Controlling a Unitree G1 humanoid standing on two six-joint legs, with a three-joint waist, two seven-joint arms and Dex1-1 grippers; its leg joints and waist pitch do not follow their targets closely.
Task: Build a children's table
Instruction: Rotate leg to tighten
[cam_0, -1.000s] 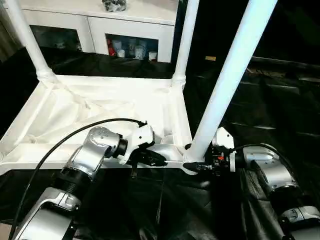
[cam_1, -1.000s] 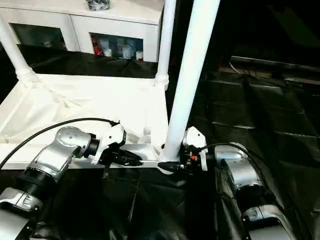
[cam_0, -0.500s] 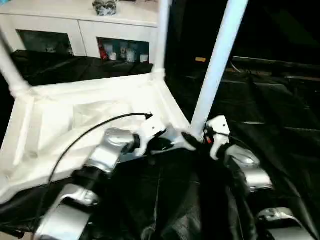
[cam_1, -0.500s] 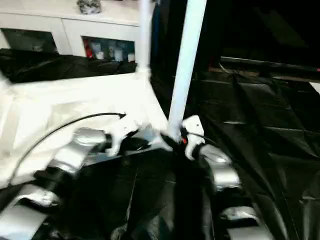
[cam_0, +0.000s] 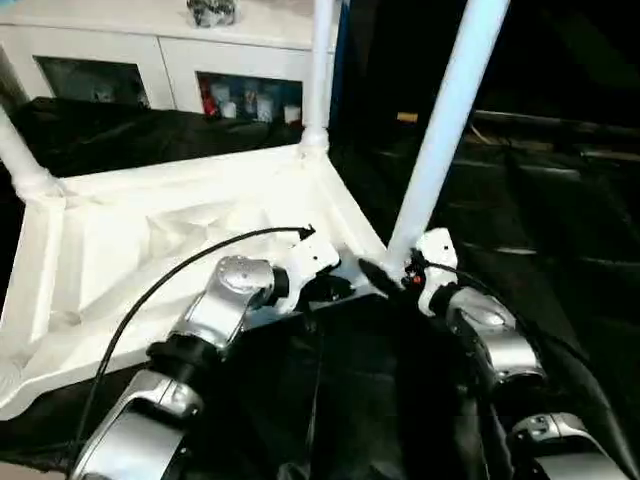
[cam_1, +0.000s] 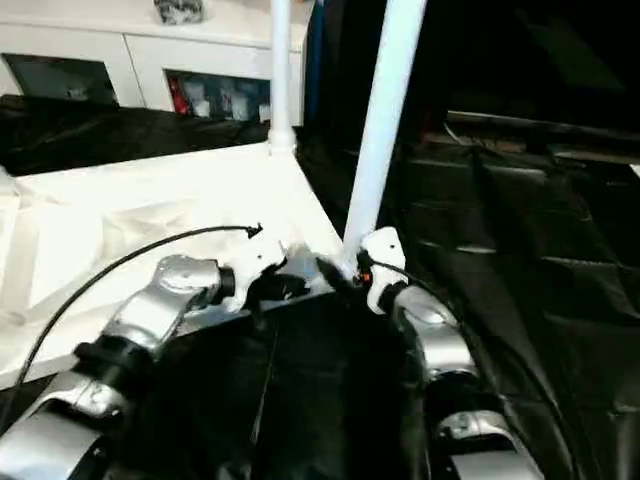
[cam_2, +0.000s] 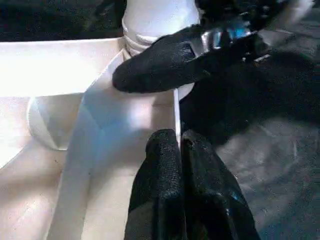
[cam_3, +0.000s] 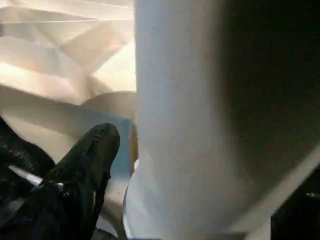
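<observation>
The children's table top (cam_0: 150, 230) lies upside down, ribbed underside up, on black sheeting. Three white tube legs stand in its corner sockets: one far left (cam_0: 20, 160), one at the back (cam_0: 320, 70), one at the near right corner (cam_0: 445, 120). My left gripper (cam_2: 177, 137) is shut on the thin near rim (cam_2: 176, 107) of the top, close to that corner. My right gripper (cam_0: 385, 275) stands open around the base of the near right leg (cam_3: 185, 125). One of its fingers (cam_3: 97, 150) sits a little off the tube.
A white cabinet (cam_0: 180, 60) with glass doors and small items inside stands behind the table. Crinkled black sheeting (cam_0: 540, 200) covers the floor to the right and in front. A black cable (cam_0: 180, 265) arcs over my left forearm.
The table top has shifted and turned, so it sits differently. Both grippers remain at the same near right corner, and the left one still pinches the rim.
</observation>
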